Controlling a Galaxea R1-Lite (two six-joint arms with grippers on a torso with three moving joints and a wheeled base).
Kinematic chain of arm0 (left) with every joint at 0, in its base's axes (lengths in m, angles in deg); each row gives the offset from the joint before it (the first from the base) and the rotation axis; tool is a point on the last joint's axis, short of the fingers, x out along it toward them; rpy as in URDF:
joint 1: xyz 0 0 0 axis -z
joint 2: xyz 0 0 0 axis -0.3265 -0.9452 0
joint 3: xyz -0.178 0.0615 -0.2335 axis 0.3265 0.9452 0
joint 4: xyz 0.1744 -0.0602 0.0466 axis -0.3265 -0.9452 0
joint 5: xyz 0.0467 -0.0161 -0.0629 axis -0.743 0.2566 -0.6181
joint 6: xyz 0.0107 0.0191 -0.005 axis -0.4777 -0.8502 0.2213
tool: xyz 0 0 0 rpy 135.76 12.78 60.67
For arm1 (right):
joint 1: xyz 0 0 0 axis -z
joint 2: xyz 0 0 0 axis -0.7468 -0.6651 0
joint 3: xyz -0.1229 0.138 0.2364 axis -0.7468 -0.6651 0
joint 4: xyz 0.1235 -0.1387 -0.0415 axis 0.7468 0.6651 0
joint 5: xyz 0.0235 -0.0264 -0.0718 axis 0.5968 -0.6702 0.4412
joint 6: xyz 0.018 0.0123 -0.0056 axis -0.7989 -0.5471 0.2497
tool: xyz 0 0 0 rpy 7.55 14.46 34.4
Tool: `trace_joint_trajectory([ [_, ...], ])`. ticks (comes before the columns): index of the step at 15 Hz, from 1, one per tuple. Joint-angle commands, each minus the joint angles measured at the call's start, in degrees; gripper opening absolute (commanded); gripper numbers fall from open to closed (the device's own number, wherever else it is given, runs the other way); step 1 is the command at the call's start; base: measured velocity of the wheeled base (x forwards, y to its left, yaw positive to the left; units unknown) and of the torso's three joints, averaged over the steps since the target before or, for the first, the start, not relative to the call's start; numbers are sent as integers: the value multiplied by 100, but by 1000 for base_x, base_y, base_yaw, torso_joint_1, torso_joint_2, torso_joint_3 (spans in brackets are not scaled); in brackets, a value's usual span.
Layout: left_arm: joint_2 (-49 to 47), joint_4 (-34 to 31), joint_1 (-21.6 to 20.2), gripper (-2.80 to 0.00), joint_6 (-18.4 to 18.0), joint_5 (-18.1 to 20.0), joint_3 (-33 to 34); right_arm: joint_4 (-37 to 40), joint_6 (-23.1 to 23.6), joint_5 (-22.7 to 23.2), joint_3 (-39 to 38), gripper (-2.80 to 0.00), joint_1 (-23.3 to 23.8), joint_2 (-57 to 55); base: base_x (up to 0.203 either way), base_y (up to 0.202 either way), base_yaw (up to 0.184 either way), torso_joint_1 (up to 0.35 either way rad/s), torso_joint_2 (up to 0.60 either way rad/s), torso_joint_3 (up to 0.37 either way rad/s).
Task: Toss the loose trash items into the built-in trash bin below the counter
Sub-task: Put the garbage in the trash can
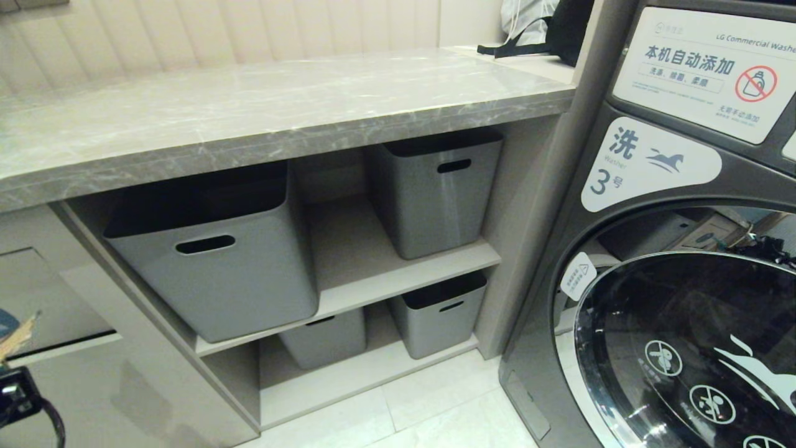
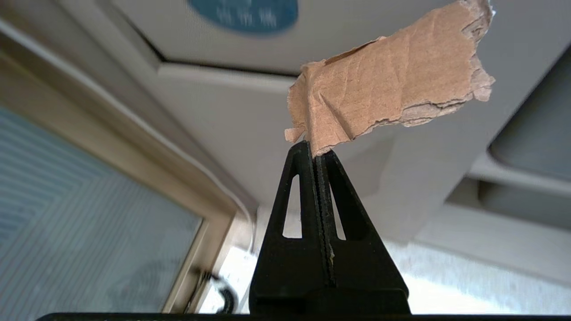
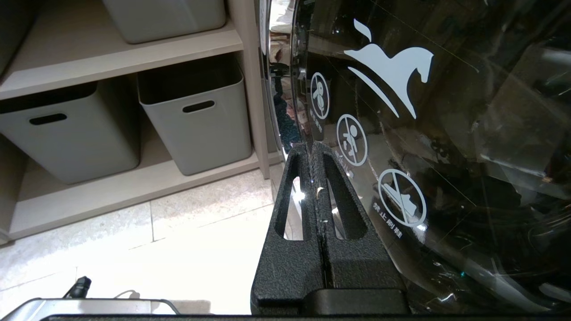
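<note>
the marble counter [image 1: 267,112], four grey tubs [image 1: 217,261] on open shelves, the pale tiled floor [image 1: 448,404] and the washing machine [image 1: 671,249] at the right are taken in by the head view. only a sliver of the left side is caught there: at the far left edge a tan tip of the torn scrap [image 1: 17,336] is seen in front of the beige flap panel [image 1: 37,298], beside a slice of the blue sticker [image 1: 6,323], with part of the dark left arm [image 1: 18,398] just below it.

what is cut off there is shown plainly by the left wrist view. the left gripper [image 2: 317,149] is closed tight, its two black fingers [image 2: 303,187] pressed together on one end of the scrap [image 2: 392,84], a piece of torn brown card with ragged edges. the scrap is held standing out beyond the fingertips, in front of the lower edge of the flap panel [image 2: 214,40], where the blue oval sticker [image 2: 243,13] and a dark slot line [image 2: 223,64] are visible. whether the scrap touches the panel cannot be told.

the right gripper [image 3: 316,149] is shown only by the right wrist view: closed with nothing between its fingers, low by the floor, close beside the dark glass door [image 3: 424,133] of the washing machine, well apart from the panel.
</note>
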Motion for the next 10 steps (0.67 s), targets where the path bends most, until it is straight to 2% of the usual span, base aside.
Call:
trace_joint_trajectory([
  [1, -300, 162, -7, -280, -16, -10, -127, 4, 0, 0, 0, -280, -1, -2, 0, 0, 0, 0, 0, 0],
  [5, -764, 793, -255, -280, -268, -6, -217, 5, 0, 0, 0, -280, -1, -2, 0, 0, 0, 0, 0, 0],
  [7, -1004, 889, -485, -280, -329, -9, -354, 5, 0, 0, 0, -280, -1, -2, 0, 0, 0, 0, 0, 0],
  [10, -1177, 993, -528, -280, -351, -2, -456, 5, 0, 0, 0, -280, -1, -2, 0, 0, 0, 0, 0, 0],
])
